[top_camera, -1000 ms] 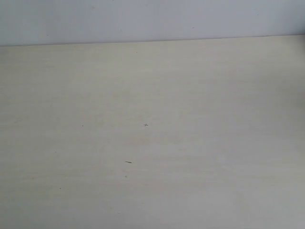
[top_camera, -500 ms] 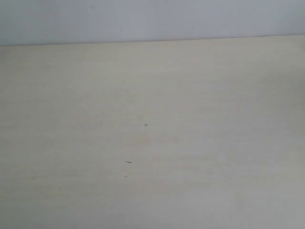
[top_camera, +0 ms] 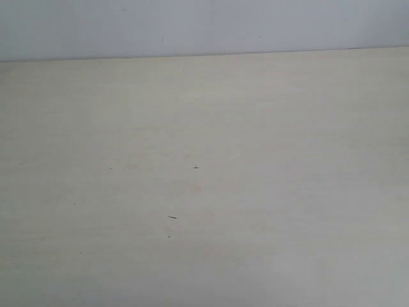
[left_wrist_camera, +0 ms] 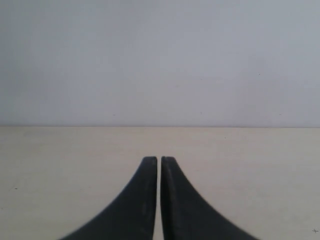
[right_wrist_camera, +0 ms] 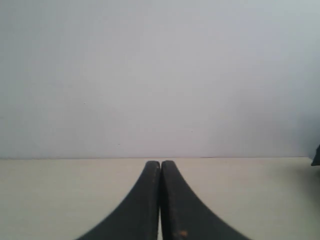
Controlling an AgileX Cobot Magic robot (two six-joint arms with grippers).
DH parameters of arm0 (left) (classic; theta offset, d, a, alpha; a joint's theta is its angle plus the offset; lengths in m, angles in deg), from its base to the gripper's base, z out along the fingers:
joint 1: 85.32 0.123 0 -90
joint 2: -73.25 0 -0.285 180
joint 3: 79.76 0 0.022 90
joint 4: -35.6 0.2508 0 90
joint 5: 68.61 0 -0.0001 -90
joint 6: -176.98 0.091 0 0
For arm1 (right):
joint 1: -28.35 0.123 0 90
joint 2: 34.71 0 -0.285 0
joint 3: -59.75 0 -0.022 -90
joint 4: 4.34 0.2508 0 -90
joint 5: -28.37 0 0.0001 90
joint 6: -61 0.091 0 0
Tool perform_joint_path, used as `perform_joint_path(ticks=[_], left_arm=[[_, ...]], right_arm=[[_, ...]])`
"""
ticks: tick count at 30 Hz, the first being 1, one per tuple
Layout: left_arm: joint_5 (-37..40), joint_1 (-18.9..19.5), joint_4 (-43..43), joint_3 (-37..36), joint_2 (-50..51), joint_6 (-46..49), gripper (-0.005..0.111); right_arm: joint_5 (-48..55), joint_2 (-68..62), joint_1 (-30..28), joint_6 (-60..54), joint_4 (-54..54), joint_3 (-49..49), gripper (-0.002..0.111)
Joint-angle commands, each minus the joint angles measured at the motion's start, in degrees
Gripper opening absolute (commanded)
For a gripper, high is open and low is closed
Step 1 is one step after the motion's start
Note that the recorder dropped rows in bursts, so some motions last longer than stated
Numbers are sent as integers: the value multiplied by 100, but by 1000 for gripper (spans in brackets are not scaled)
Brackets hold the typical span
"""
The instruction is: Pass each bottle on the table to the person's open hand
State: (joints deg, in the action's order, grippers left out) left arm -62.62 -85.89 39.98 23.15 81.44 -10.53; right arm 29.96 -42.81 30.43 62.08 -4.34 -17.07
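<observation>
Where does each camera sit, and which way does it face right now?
Exterior view: off the arms and raised, looking down across the table to the wall behind it; no arm or gripper shows.
Left wrist view: on the left arm, low, facing along the shut left gripper over the table to the wall.
Right wrist view: on the right arm, aimed the same way past the shut right gripper.
Shared: all three show table and wall; both wrist views are framed almost alike.

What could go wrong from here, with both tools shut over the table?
1. No bottle or open hand shows in any view, only the table; any reach now would be blind.
2. The left tool and right tool are both shut; approaching a bottle that way would likely knock it over.
</observation>
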Motion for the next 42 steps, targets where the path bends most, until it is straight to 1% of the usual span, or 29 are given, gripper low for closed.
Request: perform_joint_path(ticks=[1,11,42], left_arm=[[-35,13,32,-12,-40,8,5],[-35,13,32,-12,-40,8,5],[-35,13,32,-12,-40,8,5]], right_arm=[[49,31,-255,53,0,-40,0],[51,31,-292,183,154,-40,0],[51,31,-292,187,152,-40,0]])
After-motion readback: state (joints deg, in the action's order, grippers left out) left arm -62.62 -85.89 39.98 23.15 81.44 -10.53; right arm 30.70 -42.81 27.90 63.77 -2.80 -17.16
